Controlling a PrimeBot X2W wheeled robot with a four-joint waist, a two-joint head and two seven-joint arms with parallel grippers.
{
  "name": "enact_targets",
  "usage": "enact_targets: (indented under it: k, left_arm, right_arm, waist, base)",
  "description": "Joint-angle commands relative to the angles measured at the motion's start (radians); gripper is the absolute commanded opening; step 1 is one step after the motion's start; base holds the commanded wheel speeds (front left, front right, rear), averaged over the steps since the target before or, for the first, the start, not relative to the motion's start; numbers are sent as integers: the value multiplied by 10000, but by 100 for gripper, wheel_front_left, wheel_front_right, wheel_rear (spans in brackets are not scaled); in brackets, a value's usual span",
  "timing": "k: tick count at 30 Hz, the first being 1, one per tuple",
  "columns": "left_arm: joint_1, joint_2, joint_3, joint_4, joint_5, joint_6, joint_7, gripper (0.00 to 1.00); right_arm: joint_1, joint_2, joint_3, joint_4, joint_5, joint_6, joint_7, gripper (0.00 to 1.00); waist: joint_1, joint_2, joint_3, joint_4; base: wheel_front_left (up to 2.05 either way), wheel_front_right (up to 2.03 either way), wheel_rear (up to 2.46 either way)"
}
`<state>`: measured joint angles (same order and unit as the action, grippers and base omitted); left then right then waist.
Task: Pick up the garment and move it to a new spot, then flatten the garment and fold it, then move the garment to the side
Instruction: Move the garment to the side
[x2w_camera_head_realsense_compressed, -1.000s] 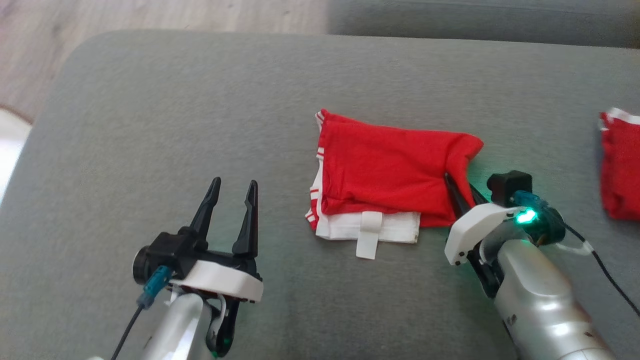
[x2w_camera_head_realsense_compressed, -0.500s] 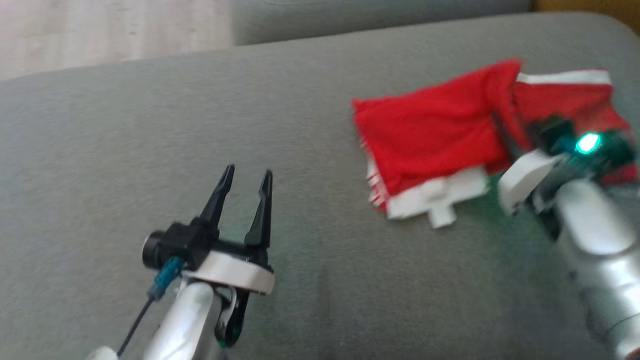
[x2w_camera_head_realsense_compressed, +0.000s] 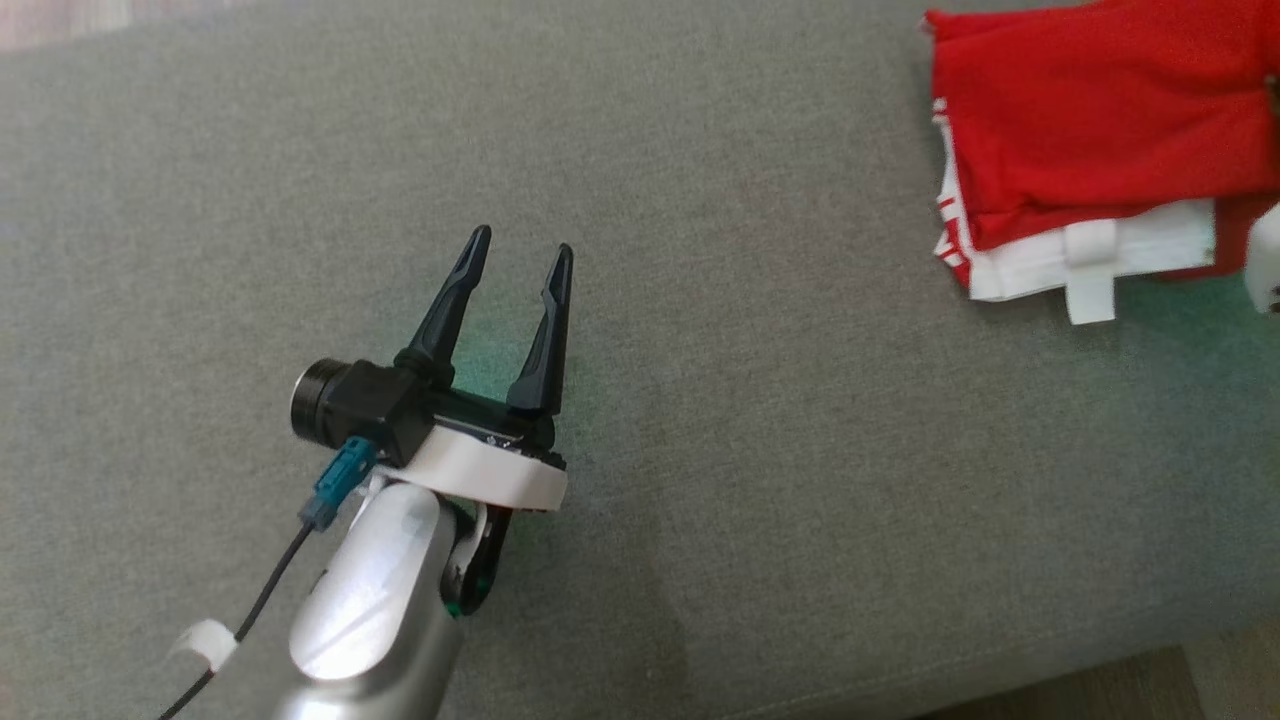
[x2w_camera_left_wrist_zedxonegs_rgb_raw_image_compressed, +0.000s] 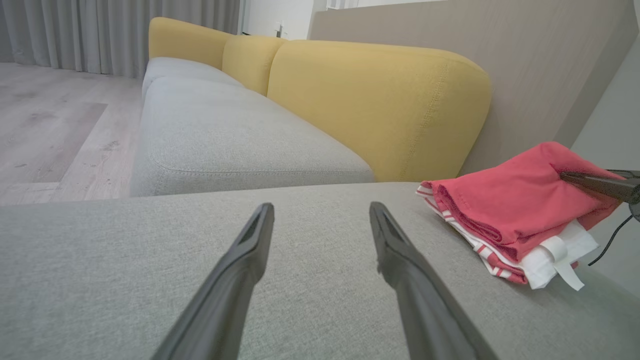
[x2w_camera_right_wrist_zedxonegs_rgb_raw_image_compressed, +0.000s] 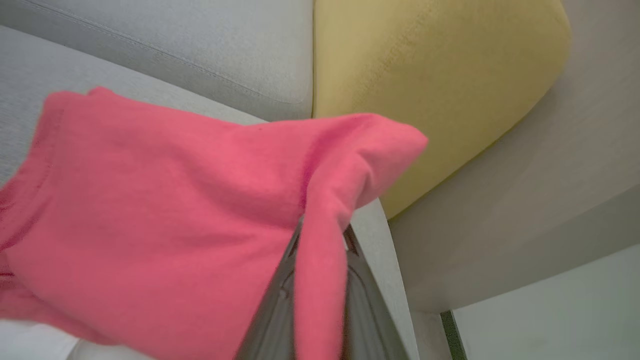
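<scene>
Head view: left gripper (x2w_camera_head_realsense_compressed: 524, 242) hovers over grey fabric sofa seat (x2w_camera_head_realsense_compressed: 750, 450), fingers apart, nothing btwn them. Folded red garment w/ white trim (x2w_camera_head_realsense_compressed: 1090, 120) lies at upper right of seat, well apart from left gripper.

Left wrist view: fingers spread above seat. Garment rests on seat's right part, near yellow backrest cushion (x2w_camera_left_wrist_zedxonegs_rgb_raw_image_compressed: 375, 100). Right gripper (x2w_camera_left_wrist_zedxonegs_rgb_raw_image_compressed: 567, 177) reaches in from right edge, tip at garment's raised red corner. Pale wood floor (x2w_camera_left_wrist_zedxonegs_rgb_raw_image_compressed: 50, 125) at left.

Right wrist view: right gripper's fingers clamped on a red fold of garment, which drapes over them; rest spreads left.
</scene>
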<state>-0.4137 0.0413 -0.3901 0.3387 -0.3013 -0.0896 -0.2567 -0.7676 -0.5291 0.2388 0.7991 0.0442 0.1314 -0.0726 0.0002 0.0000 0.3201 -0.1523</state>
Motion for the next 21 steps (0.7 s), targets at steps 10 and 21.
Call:
enact_targets:
  k: [10,21]
  left_arm:
    - [-526,89,408,-237,201,-173,-51,100]
    - [-387,89,821,-153,257,-253,-51,100]
  right_arm:
    - [-339,-270,-990,227,-361,-7,-41,0]
    - [-373,213,-1613,580,-971,-7,-297,100]
  waist:
    - [-2,0,633,243]
    - [-2,0,269,368]
  base:
    - [0,0,0]
    - [0,0,0]
